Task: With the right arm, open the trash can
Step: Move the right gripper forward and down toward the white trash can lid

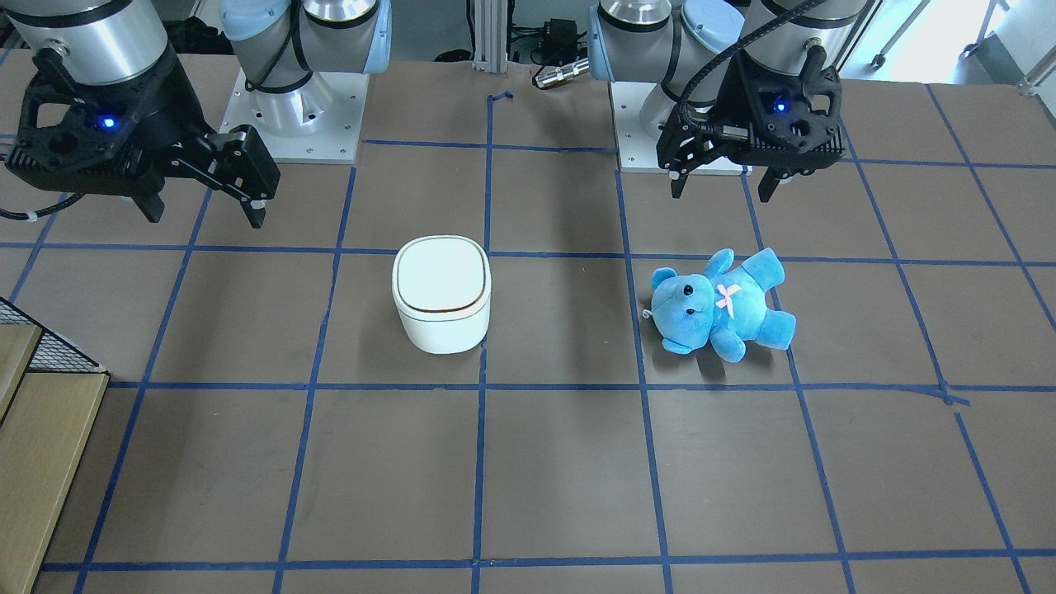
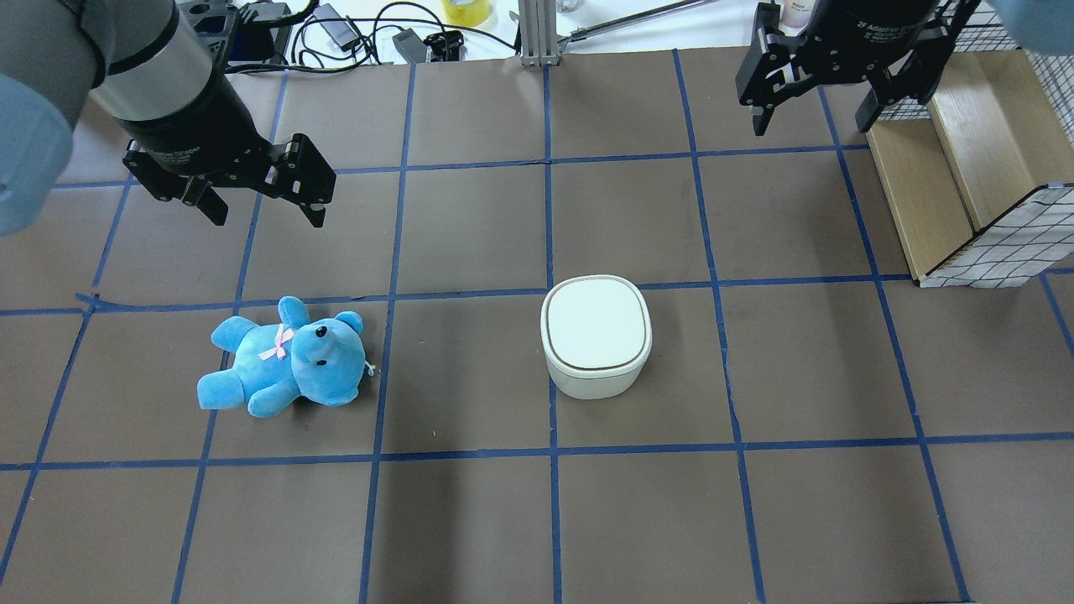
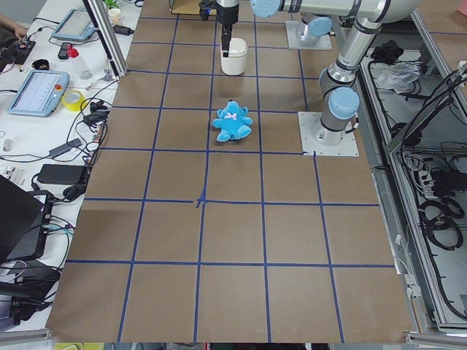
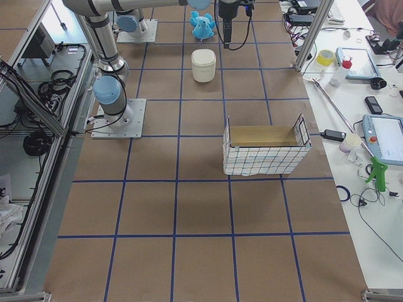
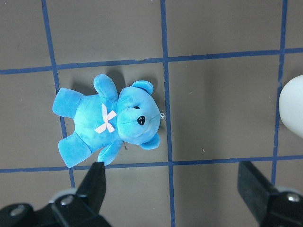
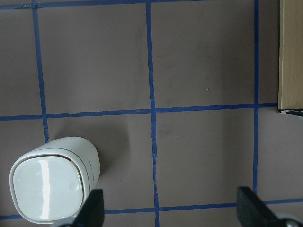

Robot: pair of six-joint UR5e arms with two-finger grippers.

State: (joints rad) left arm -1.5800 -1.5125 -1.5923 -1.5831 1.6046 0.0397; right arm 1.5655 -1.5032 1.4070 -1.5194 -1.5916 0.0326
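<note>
The trash can [image 2: 596, 340] stands upright near the middle of the brown surface [image 2: 470, 520], its flat white lid [image 2: 596, 323] down and closed. It sits across one of the blue tape lines [image 2: 550, 218] that divide the surface into squares.

My right arm [image 2: 856, 33] hangs above the surface on my right side, well apart from the can and touching nothing. The right jaws are spread wide and empty. In my right wrist view the can shows at the lower left corner, outside the gap between the jaws. A wire basket with wooden boards [image 2: 990, 243] rests just beside that arm, at the surface's right edge.

My left arm [image 2: 159, 84] hovers over my left side, and the left jaws are also spread wide and holding nothing. Near them a blue teddy bear [image 2: 285, 361] with a pink bow lies on its back. Its head points toward the can, with clear space between the two.
</note>
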